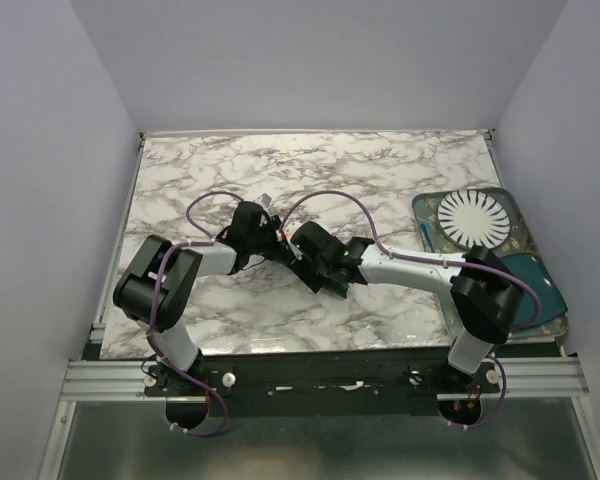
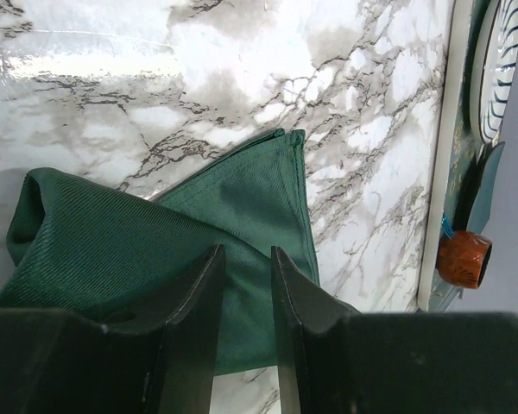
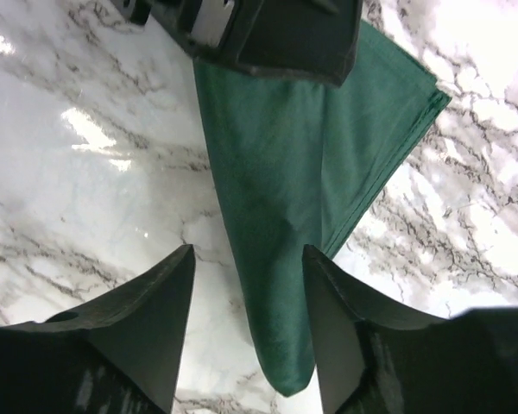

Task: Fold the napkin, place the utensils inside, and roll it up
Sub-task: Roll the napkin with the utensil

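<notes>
The dark green napkin (image 2: 233, 198) lies folded and bunched on the marble table (image 1: 380, 170). My left gripper (image 2: 248, 252) is part open over a fold of it, with cloth showing between the narrow-set fingers. From the right wrist view the left gripper (image 3: 268, 34) sits on the napkin's (image 3: 276, 155) far end, and the cloth tapers to a rounded tip. That tip lies between the spread fingers of my right gripper (image 3: 249, 250), which is open and touches nothing. From above, both grippers (image 1: 280, 245) (image 1: 300, 258) meet mid-table and cover the napkin. A blue utensil is in view at the tray's left side.
A tray (image 1: 420, 205) at the right edge carries a white ribbed plate (image 1: 477, 218) and a thin blue utensil (image 1: 425, 235). A teal oval dish (image 1: 535, 285) lies nearer the front, under the right arm. A small orange-brown cup sits in the tray.
</notes>
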Robot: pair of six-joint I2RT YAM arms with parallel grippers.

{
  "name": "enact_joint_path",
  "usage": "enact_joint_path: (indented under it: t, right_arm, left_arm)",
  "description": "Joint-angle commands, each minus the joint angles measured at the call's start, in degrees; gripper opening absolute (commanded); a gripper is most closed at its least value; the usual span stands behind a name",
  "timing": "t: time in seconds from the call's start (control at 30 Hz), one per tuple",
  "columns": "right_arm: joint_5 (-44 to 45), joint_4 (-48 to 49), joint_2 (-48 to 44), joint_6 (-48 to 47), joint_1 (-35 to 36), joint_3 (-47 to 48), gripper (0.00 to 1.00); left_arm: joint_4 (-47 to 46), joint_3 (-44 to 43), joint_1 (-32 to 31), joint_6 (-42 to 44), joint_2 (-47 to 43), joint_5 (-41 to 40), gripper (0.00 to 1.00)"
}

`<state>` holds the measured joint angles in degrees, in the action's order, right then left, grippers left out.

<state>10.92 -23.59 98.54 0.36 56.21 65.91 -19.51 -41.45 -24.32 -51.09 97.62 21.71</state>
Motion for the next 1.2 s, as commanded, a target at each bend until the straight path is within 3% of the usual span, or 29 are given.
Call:
enact_joint_path:
  t: [0.0, 0.1, 0.53, 0.77, 0.97, 1.17]
  right_arm:
    - [3.23, 3.91, 2.7, -0.62, 0.4, -0.26, 0.6]
    - [2.45, 4.34, 4.54, -1.32, 0.4, 0.62, 0.66]
    - [6.04, 6.54, 10.0, -3.17, 0.4, 0.54, 0.64]
    - [6.58, 6.19, 10.8, -1.42, -1.36, 0.54, 0.44]
    - [-10.63, 2.42, 10.7, 2.71, -5.4, 3.34, 0.38]
    - [-37.42, -0.84, 13.42, 9.38, -13.91, 7.47, 0.36]
  left_arm:
    - [0.96, 0.23, 0.5, 0.38, 1.69, -0.18, 0.37]
    - [0.88, 0.23, 0.5, 0.38, 1.78, -0.01, 0.37]
    - [1.84, -0.65, 0.59, 0.82, 1.96, 0.87, 0.37]
    - [3.16, -2.14, 3.74, 0.99, -1.03, 4.65, 0.39]
    - [14.22, -7.85, 7.09, 7.48, -8.76, 0.71, 0.4]
    - [18.63, -9.26, 7.0, 9.17, -13.25, -1.5, 0.4]
